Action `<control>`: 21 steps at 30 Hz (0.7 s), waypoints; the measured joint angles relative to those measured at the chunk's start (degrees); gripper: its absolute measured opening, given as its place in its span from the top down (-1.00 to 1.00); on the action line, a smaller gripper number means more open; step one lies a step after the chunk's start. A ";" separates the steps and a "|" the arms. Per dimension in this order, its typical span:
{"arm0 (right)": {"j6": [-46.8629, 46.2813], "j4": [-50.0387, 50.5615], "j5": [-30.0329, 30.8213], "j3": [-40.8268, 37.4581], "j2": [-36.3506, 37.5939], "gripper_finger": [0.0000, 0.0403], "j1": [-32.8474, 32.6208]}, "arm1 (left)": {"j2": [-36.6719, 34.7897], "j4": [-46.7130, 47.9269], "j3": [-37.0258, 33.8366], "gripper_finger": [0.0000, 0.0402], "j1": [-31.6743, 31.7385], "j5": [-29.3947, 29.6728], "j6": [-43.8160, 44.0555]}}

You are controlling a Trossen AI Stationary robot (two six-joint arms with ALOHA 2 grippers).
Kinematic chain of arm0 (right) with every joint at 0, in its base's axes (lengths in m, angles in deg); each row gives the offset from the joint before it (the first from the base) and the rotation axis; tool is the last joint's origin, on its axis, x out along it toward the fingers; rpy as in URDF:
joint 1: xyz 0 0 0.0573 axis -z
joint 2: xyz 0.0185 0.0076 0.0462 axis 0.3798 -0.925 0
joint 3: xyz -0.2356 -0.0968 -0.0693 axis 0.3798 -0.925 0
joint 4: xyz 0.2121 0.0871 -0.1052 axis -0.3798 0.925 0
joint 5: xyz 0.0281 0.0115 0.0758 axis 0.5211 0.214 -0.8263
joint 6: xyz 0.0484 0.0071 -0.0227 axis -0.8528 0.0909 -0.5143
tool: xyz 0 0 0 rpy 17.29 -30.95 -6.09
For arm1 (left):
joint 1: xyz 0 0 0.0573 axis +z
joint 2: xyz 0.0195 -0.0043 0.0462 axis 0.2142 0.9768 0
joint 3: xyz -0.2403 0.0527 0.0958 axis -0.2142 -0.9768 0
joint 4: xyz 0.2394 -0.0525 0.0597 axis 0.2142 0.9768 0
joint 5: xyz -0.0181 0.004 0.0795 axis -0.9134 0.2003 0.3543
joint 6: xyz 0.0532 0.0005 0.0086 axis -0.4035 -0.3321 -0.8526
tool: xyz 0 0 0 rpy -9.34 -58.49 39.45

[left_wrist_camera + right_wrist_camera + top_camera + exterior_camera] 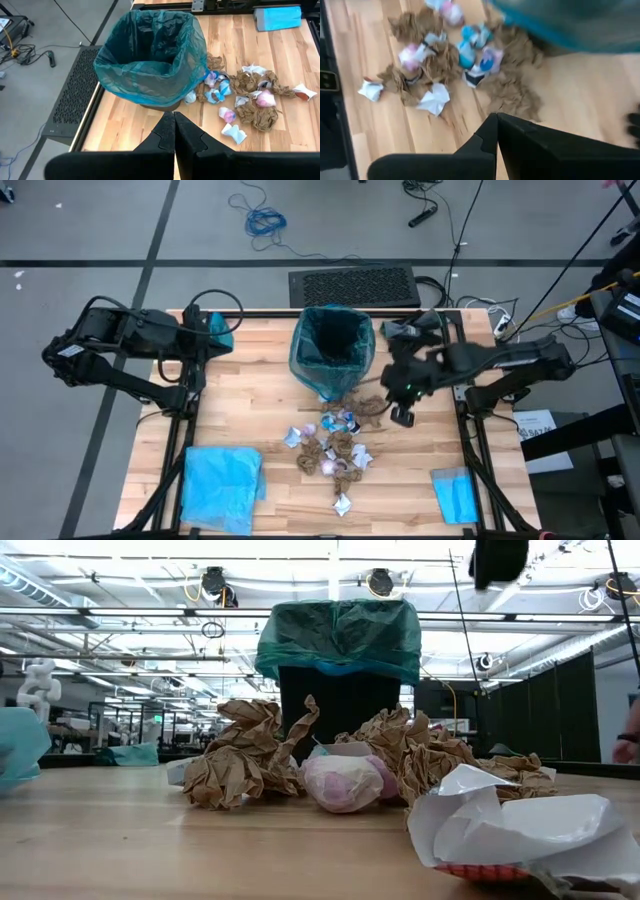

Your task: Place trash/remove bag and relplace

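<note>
The light plank-topped wooden table [260,400] lies under the right gripper [402,415], and the upright black plastic bin [340,700] stands on it near that gripper, toward the left and the far edge. The small folded sky-blue cloth [455,495] lies flat on the table, apart from the gripper, by the near right corner. On the grey floor beyond the far edge, well apart from the gripper, lie a black perforated rectangular mat [353,285] and, farther off, a loose coil of blue cable [265,222].
</note>
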 joint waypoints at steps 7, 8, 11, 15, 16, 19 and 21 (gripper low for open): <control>-3.48 -19.69 0.19 -17.56 1.48 1.00 -3.99 | 0.00 0.02 -0.02 1.00 0.00 -0.02 -0.02; -3.76 -23.05 0.19 -19.96 1.75 0.99 -4.45 | 0.00 0.02 -0.02 1.00 0.00 -0.21 -0.02; -5.44 -32.76 0.14 -26.66 2.54 0.91 -5.64 | 0.00 0.00 -0.02 1.00 0.00 -1.82 -0.04; -9.47 -38.88 0.23 -33.40 2.66 0.68 -5.89 | 0.09 0.02 -0.02 1.00 -0.04 -2.05 -0.24; -10.51 -39.62 1.00 -34.67 2.66 0.61 -5.80 | 0.09 -0.01 -0.02 1.00 -0.02 -2.05 -0.23; -12.75 -40.74 5.27 -38.02 2.69 0.39 -5.82 | 0.09 -0.07 -0.02 1.00 0.00 -2.01 -0.24; -13.42 -43.55 8.07 -40.09 2.69 0.25 -5.82 | 0.09 -0.07 -0.02 1.00 0.00 -1.99 -0.22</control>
